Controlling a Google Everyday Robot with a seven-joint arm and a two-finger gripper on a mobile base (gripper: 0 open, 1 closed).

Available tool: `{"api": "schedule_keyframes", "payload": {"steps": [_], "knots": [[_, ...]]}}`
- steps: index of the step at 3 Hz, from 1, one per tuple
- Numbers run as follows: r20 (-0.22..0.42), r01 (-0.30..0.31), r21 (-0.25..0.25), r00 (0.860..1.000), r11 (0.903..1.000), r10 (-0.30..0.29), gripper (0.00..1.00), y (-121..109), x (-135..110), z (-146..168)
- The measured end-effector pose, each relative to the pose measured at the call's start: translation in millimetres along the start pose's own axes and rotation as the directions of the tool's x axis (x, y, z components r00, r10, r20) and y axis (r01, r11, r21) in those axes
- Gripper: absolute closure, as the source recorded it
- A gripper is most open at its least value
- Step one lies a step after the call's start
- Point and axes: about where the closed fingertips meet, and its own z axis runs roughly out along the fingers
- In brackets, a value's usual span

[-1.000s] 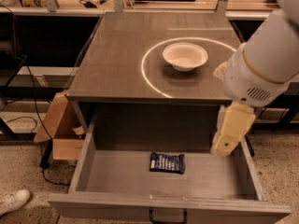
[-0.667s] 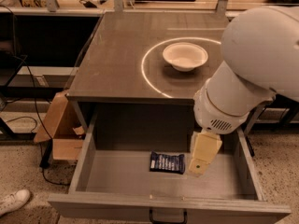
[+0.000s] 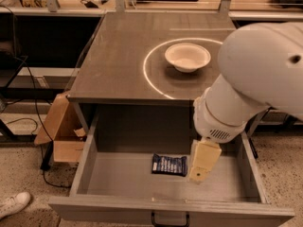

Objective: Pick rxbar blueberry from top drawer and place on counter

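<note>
The rxbar blueberry [image 3: 169,164], a small dark blue wrapper, lies flat on the floor of the open top drawer [image 3: 123,183], near its middle. My gripper [image 3: 202,161], cream-coloured, hangs from the big white arm [image 3: 255,79] inside the drawer, just right of the bar and close to its right end. The counter [image 3: 118,65] above the drawer carries a thin bright circle.
A white bowl [image 3: 187,56] sits inside the circle on the counter. A cardboard box [image 3: 61,131] stands on the floor left of the drawer. A white shoe [image 3: 13,205] shows at the bottom left. Benches with clutter run along the back.
The arm has swung left and down into the drawer, bringing the gripper from the right side to just beside the bar. The bar has not moved.
</note>
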Motion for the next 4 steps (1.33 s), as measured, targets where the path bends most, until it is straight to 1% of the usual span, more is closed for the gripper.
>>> {"api": "schedule_keyframes", "payload": {"steps": [1,2,3,4], "knots": [[-0.026,0.064,0.039,0.998,0.9972,-0.063,0.0,-8.4,-2.4,50.4],[-0.027,0.065,0.041,0.998,0.997,-0.064,0.0,-9.0,-2.3,50.7],[-0.013,0.052,0.04,0.999,0.9978,-0.052,0.0,-11.7,-3.2,56.2],[-0.005,0.038,0.044,0.999,0.9983,-0.038,0.0,-17.2,-6.3,72.6]]}}
